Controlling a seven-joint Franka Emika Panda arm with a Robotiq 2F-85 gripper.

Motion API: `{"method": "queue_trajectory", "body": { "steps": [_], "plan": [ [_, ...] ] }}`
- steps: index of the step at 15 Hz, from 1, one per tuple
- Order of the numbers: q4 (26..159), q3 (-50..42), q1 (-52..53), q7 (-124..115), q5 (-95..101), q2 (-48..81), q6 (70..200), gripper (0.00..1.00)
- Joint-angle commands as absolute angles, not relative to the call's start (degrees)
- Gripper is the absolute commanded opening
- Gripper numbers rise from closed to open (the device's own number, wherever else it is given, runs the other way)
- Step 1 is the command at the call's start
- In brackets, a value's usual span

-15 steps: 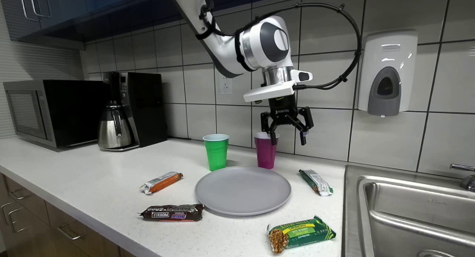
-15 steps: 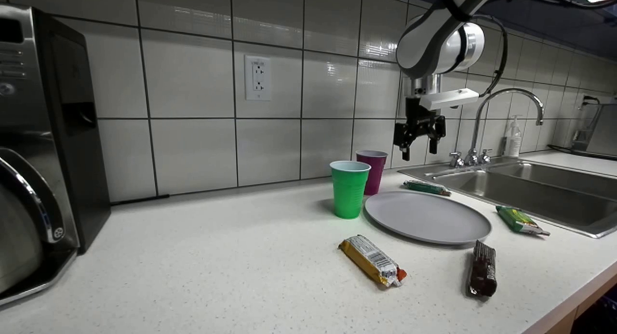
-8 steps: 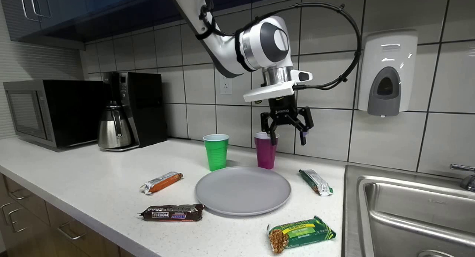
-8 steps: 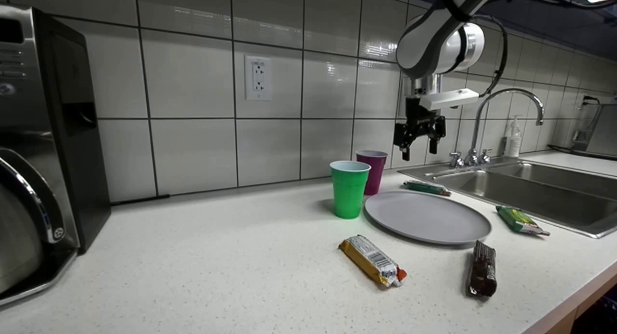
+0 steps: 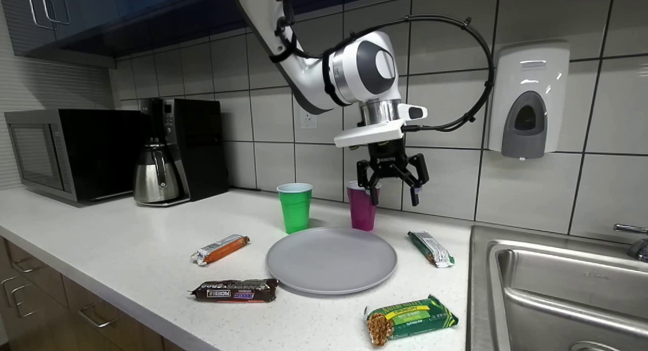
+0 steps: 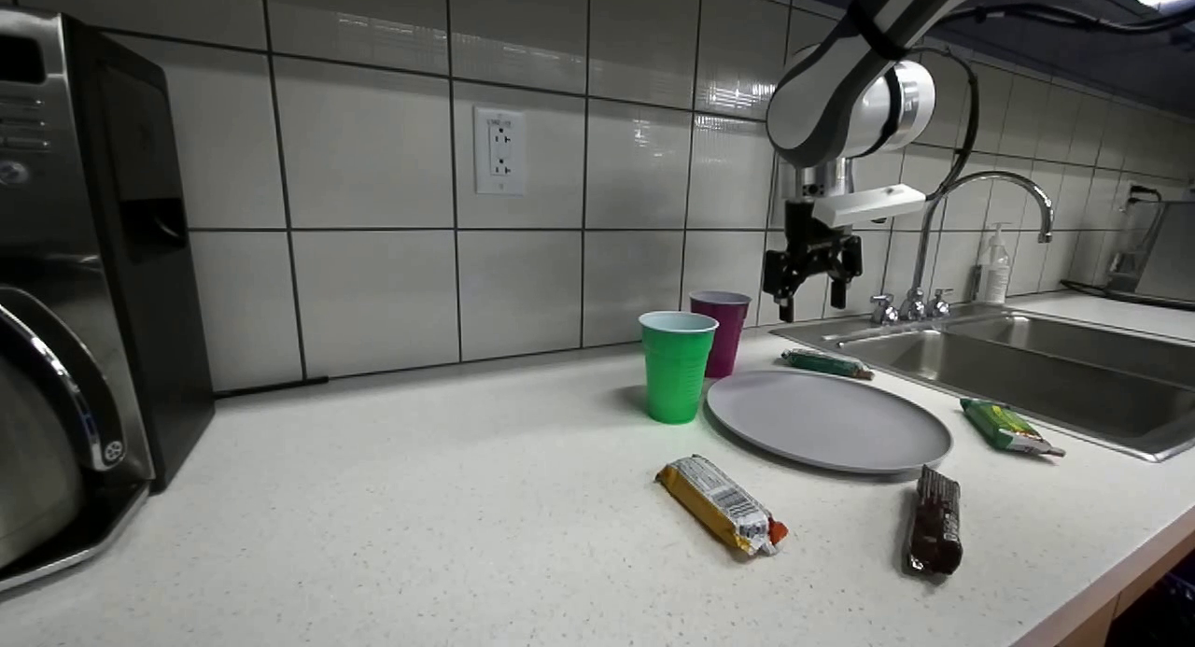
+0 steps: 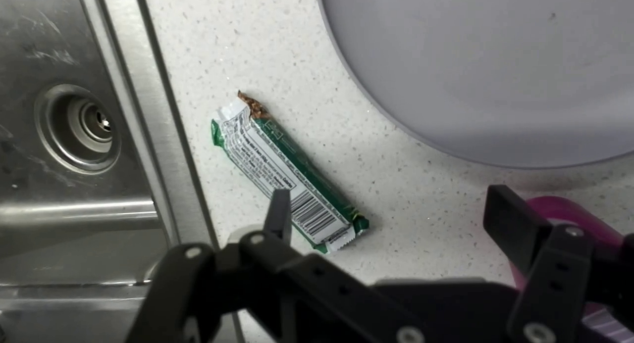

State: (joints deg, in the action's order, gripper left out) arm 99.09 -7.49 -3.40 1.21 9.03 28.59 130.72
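My gripper (image 5: pixel 395 199) is open and empty, pointing down above the back of the counter, also in an exterior view (image 6: pixel 812 306) and the wrist view (image 7: pixel 391 204). Below it lies a green-and-white wrapped bar (image 7: pixel 287 174), beside the sink, also in both exterior views (image 5: pixel 431 249) (image 6: pixel 827 363). In the wrist view one finger overlaps the bar's barcode end; the other overlaps a purple cup (image 7: pixel 569 212). That cup stands upright behind the grey plate (image 5: pixel 331 260). A green cup (image 5: pixel 294 209) stands beside it. I see no contact between the fingers and anything.
Another green bar (image 5: pixel 412 318), a brown bar (image 5: pixel 235 291) and an orange bar (image 5: pixel 221 249) lie around the plate. A steel sink (image 7: pixel 183 184) borders the counter, with a tall faucet (image 6: pixel 924 236). A soap dispenser (image 5: pixel 529 98) hangs on the wall. A coffee maker (image 5: pixel 197 148) stands far off.
The arm and gripper have moved down a little in the last half second. Before that they were still. The gripper has stayed open, and the objects on the counter have not moved.
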Motion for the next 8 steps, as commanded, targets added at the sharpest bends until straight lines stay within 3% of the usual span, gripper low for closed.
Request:
{"method": "queue_trajectory", "body": {
  "steps": [1,8],
  "plan": [
    [97.2,-6.5,-5.4,4.5,8.8,30.2,131.4,1.0],
    [92.2,-4.9,-9.1,13.1,6.0,33.8,129.7,1.0]
  ]
}}
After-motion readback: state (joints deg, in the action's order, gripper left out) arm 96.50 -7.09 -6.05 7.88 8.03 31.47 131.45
